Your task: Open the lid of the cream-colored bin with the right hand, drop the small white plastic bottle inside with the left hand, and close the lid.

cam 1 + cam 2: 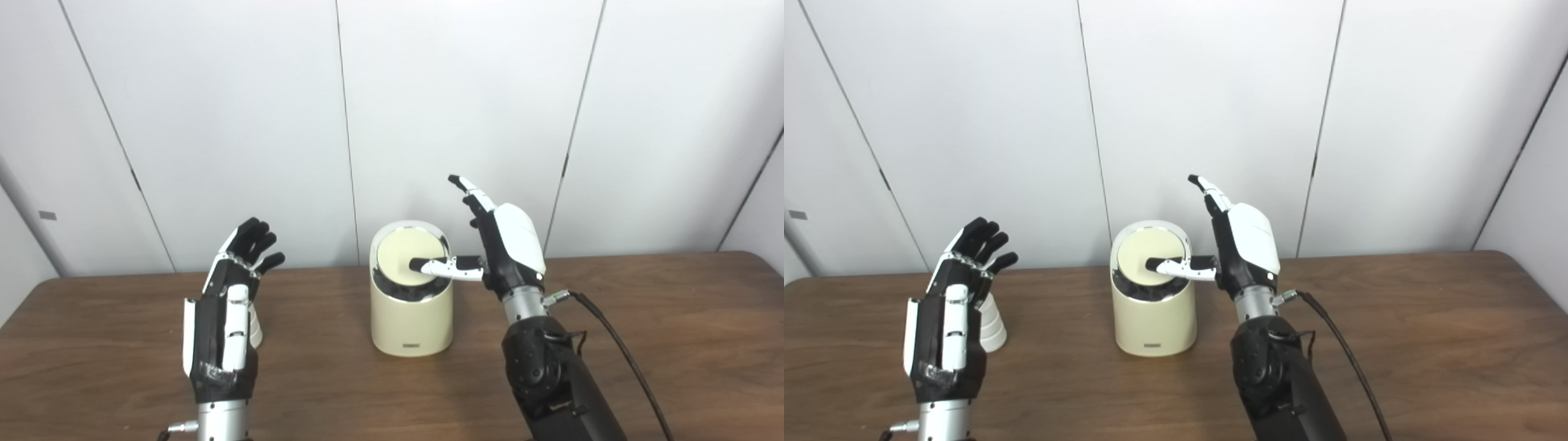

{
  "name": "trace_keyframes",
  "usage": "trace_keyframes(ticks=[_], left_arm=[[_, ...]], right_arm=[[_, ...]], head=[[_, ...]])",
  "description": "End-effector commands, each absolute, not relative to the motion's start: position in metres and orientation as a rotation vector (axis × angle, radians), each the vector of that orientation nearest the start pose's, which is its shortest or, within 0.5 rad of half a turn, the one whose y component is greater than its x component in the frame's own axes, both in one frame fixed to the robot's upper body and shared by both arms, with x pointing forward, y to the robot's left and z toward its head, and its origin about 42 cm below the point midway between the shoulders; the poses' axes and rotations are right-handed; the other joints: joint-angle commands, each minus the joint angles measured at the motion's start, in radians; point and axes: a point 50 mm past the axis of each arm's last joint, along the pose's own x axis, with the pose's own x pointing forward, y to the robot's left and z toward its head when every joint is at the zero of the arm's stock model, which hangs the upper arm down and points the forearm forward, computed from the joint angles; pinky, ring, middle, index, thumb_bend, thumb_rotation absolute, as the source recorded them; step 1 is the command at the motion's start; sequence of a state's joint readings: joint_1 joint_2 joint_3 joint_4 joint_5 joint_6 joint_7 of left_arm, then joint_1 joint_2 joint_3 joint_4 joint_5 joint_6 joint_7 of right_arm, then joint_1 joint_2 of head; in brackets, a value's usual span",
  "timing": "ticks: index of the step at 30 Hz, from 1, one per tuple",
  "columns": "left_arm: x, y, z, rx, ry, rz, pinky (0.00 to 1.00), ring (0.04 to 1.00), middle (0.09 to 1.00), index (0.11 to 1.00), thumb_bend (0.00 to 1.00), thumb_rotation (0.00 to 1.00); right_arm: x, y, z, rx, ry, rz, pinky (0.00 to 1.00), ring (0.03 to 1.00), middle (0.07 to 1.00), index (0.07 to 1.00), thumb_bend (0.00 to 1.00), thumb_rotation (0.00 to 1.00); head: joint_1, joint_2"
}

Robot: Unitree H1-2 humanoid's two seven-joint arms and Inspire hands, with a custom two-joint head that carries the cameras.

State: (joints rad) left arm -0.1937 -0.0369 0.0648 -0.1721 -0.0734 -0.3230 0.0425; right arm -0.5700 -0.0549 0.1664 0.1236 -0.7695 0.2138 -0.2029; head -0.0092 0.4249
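We see the wooden table (643, 318), and on it the cream bin (411, 318) with its lid (404, 252) still shut under our right hand (505, 251), fingers apart, thumb pressing it. Our left hand (223, 318) is open and empty; just beyond it stands the white bottle (992, 324), not yet picked up. Opening, grasping, dropping and closing remain

Left hand (946, 318) hides most of the bottle (992, 324).

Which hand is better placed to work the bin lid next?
Right. The right hand already has its thumb across the bin lid; the left hand stands open beside the white bottle, apart from the bin.
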Motion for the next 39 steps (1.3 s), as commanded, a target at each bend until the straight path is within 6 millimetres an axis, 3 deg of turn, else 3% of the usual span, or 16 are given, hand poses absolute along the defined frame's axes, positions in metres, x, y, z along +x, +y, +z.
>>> trace_keyframes(ticks=[1, 9, 20, 27, 33, 39], left_arm=[[0.3228, 0.2005, 0.2383, -0.130, -0.751, 0.051, 0.76, 0.847, 0.863, 0.857, 0.26, 0.78], [0.3222, 0.1999, 0.2395, -0.131, -0.746, 0.050, 0.77, 0.848, 0.867, 0.863, 0.27, 0.77], [0.3218, 0.1982, 0.2402, -0.130, -0.750, 0.049, 0.77, 0.848, 0.864, 0.860, 0.27, 0.77], [0.3220, 0.1981, 0.2409, -0.132, -0.748, 0.048, 0.77, 0.849, 0.865, 0.861, 0.27, 0.77], [0.3224, 0.1986, 0.2417, -0.123, -0.756, 0.050, 0.77, 0.853, 0.870, 0.864, 0.27, 0.77], [0.3216, 0.1987, 0.2424, -0.126, -0.757, 0.052, 0.77, 0.849, 0.866, 0.861, 0.27, 0.77]], right_arm=[[0.4384, -0.1389, 0.2886, -0.829, -0.507, -0.214, 0.69, 0.861, 0.901, 0.888, 0.96, 0.42], [0.4450, -0.1374, 0.2870, -0.867, -0.488, -0.212, 0.71, 0.891, 0.917, 0.900, 0.98, 0.40], [0.4434, -0.1370, 0.2869, -0.907, -0.493, -0.226, 0.75, 0.896, 0.904, 0.885, 1.00, 0.19], [0.4422, -0.1358, 0.2894, -0.948, -0.492, -0.225, 0.76, 0.907, 0.914, 0.898, 1.00, 0.11], [0.4412, -0.1356, 0.2905, -1.005, -0.468, -0.222, 0.85, 0.912, 0.931, 0.911, 1.00, 0.02], [0.4401, -0.1351, 0.2894, -1.024, -0.451, -0.220, 0.85, 0.908, 0.928, 0.912, 0.99, 0.00]], head=[[-0.001, 0.001], [-0.001, 0.004], [-0.001, 0.009], [-0.002, 0.011], [-0.003, 0.013], [-0.004, 0.017]])
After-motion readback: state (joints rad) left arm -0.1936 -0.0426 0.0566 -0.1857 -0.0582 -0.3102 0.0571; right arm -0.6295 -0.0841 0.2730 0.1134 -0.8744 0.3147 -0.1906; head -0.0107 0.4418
